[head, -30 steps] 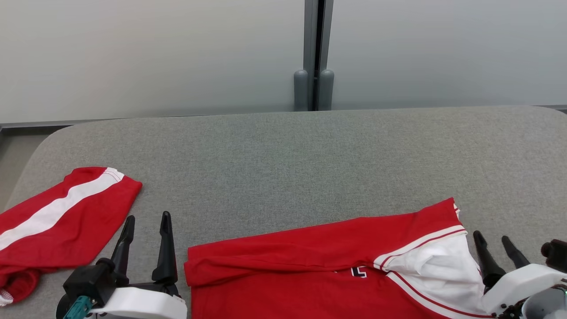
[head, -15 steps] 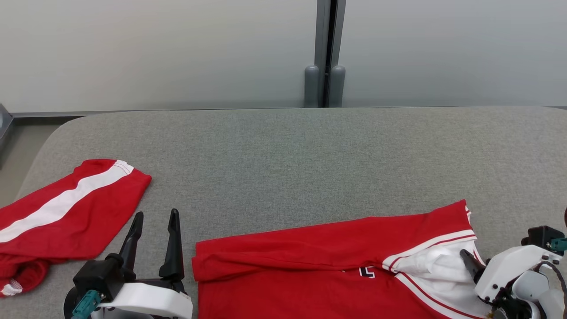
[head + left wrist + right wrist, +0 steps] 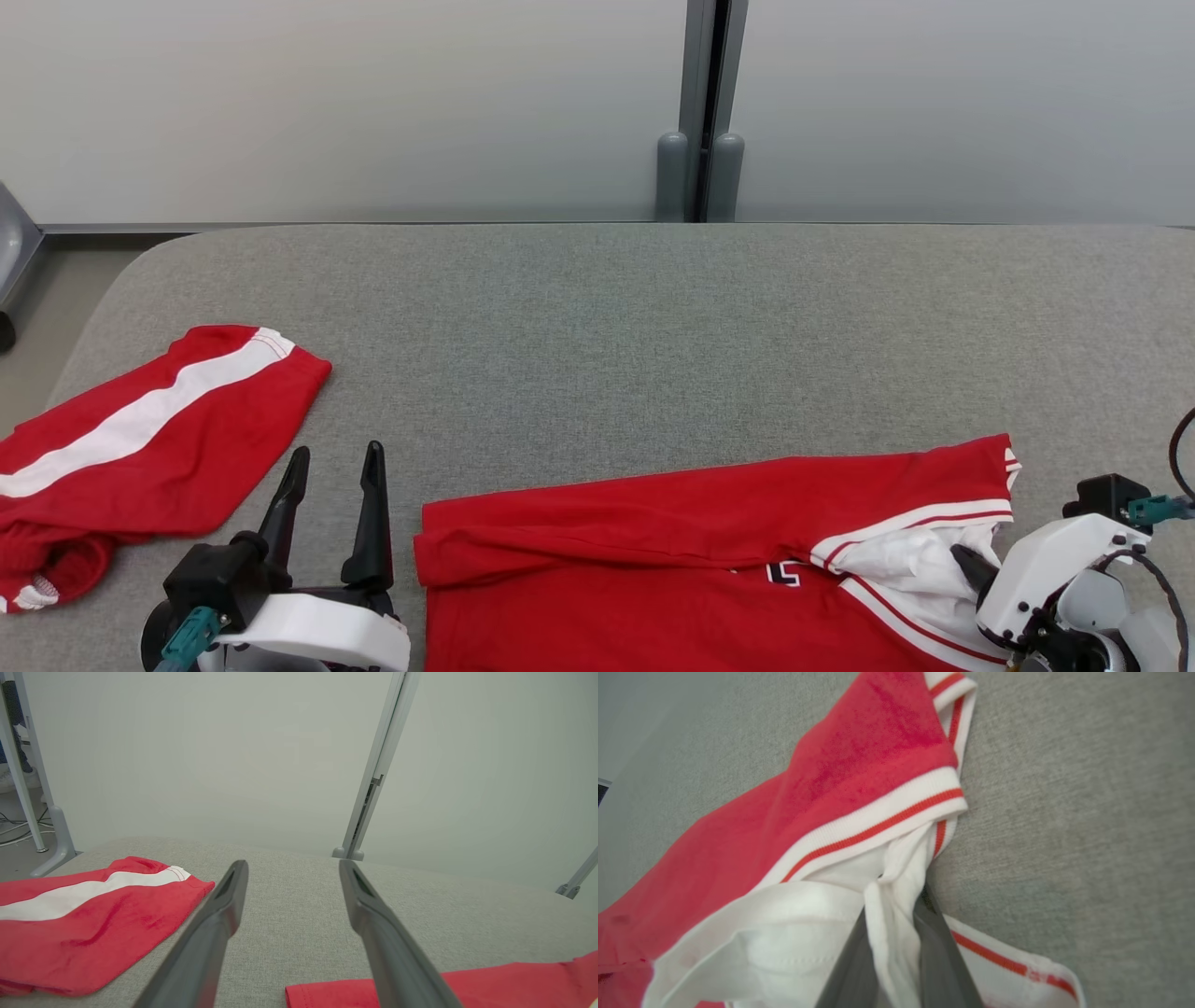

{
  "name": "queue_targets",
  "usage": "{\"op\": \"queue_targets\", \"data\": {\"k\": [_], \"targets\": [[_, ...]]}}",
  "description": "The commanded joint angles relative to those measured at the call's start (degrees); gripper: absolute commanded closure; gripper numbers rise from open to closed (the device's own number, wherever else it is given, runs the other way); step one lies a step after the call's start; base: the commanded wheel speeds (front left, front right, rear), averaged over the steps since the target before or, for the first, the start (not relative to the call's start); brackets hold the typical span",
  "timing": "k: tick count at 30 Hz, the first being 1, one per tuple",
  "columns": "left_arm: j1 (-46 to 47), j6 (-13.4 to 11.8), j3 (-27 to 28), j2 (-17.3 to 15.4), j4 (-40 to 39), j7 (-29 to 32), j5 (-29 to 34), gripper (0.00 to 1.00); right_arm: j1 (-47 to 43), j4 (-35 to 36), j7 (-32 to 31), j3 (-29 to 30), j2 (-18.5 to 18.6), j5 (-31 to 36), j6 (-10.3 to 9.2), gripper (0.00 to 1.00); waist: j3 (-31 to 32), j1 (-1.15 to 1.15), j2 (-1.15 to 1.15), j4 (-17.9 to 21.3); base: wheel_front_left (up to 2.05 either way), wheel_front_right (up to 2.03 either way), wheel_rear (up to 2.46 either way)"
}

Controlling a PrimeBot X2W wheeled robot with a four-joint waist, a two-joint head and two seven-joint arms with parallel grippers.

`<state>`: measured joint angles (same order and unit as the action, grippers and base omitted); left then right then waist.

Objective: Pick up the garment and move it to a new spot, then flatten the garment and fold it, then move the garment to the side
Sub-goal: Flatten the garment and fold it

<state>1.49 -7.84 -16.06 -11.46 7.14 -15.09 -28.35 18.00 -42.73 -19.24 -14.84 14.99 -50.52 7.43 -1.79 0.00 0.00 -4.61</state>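
The right gripper (image 3: 896, 900), seen spread beside the white lining a second ago, is now clamped on a bunched fold of that lining at the right end of the red jersey shirt with white-and-red striped trim (image 3: 653, 560). A grasp for the pick-up is judged made, with the lift not yet begun. The shirt is laid partly folded at the near edge of the grey fabric-covered desk (image 3: 607, 327), right of centre. The left gripper (image 3: 336, 450) is held fingers apart over bare desk just beside the shirt's left end, gripping nothing. A second red cloth with a white stripe (image 3: 159, 439) is lying at the desk's left edge, apart from the shirt and not judged an obstacle. Only one end is gripped, so dragging or bunching may be expected.
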Motion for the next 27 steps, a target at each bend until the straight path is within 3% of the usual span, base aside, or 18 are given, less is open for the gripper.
{"op": "queue_targets", "data": {"k": [1,20,27], "targets": [[1.03,0.18,-0.07,0.04,0.19,-0.08,-0.27,0.00,-1.66,-0.22,0.20,-0.93,-0.48,-0.43,0.11,1.00,0.04,0.00,0.00,0.12,0.00,0.00,0.00],[0.90,1.03,0.31,0.44,0.95,-0.08,0.20,0.00,1.63,-2.11,10.75,2.29,9.94,-1.49,0.06,1.00,0.57,0.00,0.00,1.91,0.00,0.00,0.00],[0.57,1.21,0.31,0.45,1.27,-0.08,0.29,0.00,2.50,-0.03,13.46,2.35,10.86,-0.24,0.06,1.00,1.11,0.00,0.00,2.47,0.00,0.00,0.00]]}}
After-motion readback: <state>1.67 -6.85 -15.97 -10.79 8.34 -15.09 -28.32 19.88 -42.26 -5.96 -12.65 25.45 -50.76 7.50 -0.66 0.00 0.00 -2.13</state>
